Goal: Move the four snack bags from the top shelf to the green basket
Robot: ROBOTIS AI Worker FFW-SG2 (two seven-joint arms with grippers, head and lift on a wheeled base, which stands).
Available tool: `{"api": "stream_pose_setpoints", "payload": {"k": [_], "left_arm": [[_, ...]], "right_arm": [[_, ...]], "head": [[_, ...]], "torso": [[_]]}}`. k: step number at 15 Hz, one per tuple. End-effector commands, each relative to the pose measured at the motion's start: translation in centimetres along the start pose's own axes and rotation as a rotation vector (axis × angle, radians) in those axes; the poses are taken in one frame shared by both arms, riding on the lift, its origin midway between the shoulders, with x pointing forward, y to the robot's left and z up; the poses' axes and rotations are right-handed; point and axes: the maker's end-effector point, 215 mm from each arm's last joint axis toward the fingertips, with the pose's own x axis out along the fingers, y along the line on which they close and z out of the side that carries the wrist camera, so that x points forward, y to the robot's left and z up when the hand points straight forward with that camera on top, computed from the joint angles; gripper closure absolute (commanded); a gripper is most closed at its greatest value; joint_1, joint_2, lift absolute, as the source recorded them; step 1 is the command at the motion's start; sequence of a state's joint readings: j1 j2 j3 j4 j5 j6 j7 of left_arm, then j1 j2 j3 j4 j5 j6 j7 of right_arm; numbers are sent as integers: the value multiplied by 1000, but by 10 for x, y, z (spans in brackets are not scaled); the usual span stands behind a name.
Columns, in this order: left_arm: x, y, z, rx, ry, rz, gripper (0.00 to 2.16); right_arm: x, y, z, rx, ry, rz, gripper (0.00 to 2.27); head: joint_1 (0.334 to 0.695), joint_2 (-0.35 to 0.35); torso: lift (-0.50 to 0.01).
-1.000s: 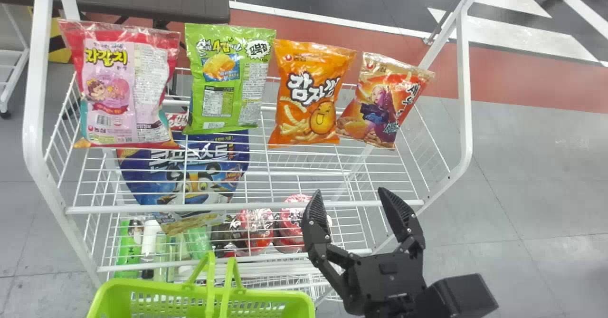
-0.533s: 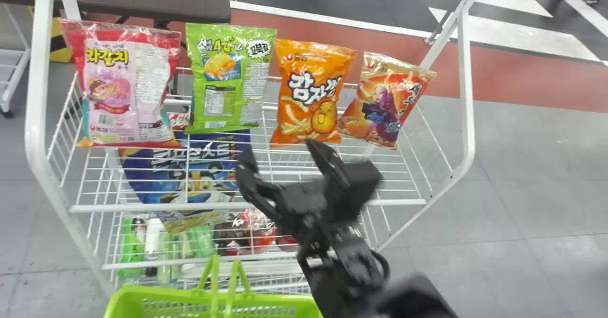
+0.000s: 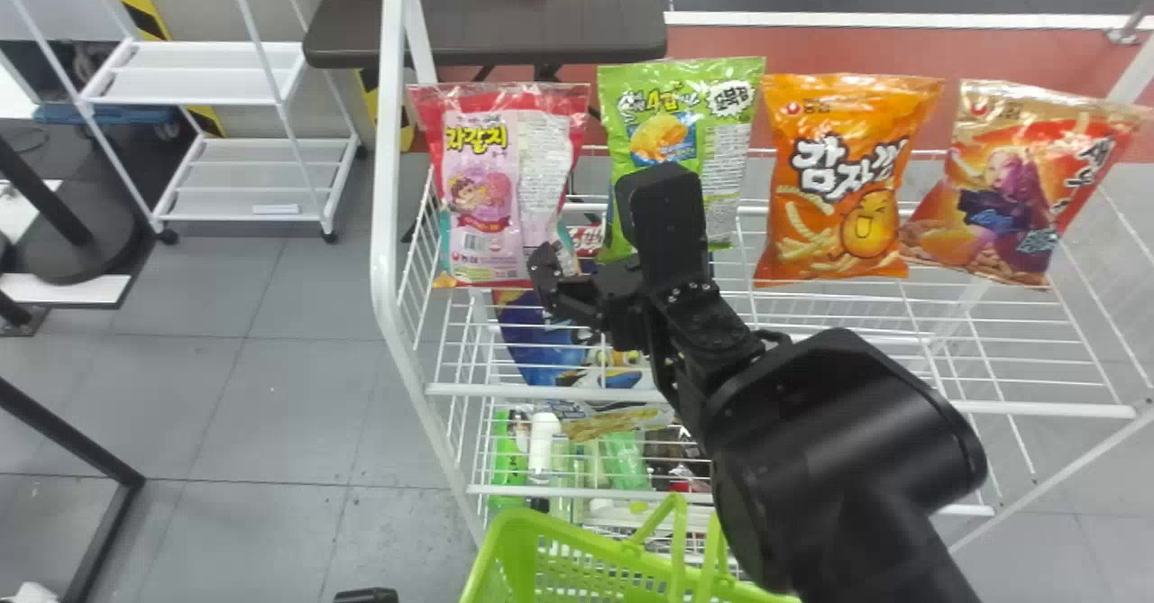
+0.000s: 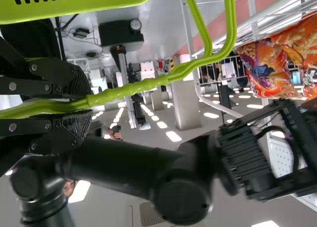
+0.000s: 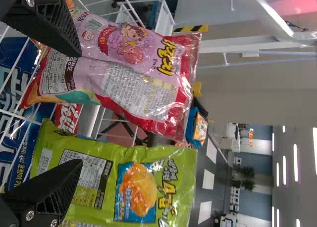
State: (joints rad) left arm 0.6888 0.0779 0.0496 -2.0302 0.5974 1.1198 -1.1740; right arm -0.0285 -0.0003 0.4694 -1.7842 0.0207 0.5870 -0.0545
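Leftward along the rack my right arm (image 3: 838,459) has swung since the earlier frames, and my head's view has turned left too, so the bags sit farther right in it. Nearest, the fingers of my left gripper (image 4: 85,102) are closed on the green handles (image 4: 148,83); I judge this keeps the green basket (image 3: 509,535) steady and close for the drop. Farther off, my right gripper (image 5: 79,108) has its fingers spread wide with nothing between them, one before the pink bag (image 3: 487,188), the other before the green bag (image 3: 681,76). Whether either touches film, I cannot tell. Such a spread seems meant to leave room for a bag's width; I would centre on one bag before closing, or I might pinch two edges. All four bags stand on the top shelf (image 3: 541,392), printed sides towards me, which should make each easy to reach. Right of these fingers come the orange bag (image 3: 838,179) and the red-brown bag (image 3: 1010,179). Beyond them all lies a dark table (image 3: 577,22).
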Motion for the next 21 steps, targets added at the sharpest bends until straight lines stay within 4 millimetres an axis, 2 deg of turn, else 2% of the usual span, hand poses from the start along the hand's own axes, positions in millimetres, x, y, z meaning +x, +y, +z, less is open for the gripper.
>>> {"api": "stream_pose_setpoints", "payload": {"k": [1, 2, 10, 14, 15, 16, 17, 19, 21], "left_arm": [[0, 0, -1, -7, 3, -8, 988], [-1, 1, -1, -10, 2, -12, 988], [5, 2, 6, -14, 36, -48, 988], [0, 2, 11, -22, 31, -66, 988], [-1, 1, 11, -24, 29, -68, 988], [-2, 1, 12, -24, 31, -70, 988], [-2, 1, 12, -23, 31, -69, 988], [-1, 1, 12, -22, 32, -70, 988], [0, 0, 12, -19, 35, -69, 988]], "right_arm": [[18, 2, -8, -30, 28, 19, 33], [24, 5, -14, -28, 47, 48, 33], [53, 6, -17, -70, 72, 112, 70], [67, 10, -15, -59, 72, 167, 198], [67, 12, -16, -53, 75, 180, 532], [67, 11, -16, -65, 76, 175, 1328], [66, 14, -19, -67, 88, 182, 1872], [60, 19, -20, -79, 106, 196, 2017], [43, 35, -22, -53, 108, 229, 2051]], "head": [[695, 53], [695, 57], [695, 81], [695, 91], [695, 96], [695, 101], [695, 104], [695, 106], [695, 113]], "torso": [[0], [0], [0], [0], [0], [0], [0], [0], [0]]}}
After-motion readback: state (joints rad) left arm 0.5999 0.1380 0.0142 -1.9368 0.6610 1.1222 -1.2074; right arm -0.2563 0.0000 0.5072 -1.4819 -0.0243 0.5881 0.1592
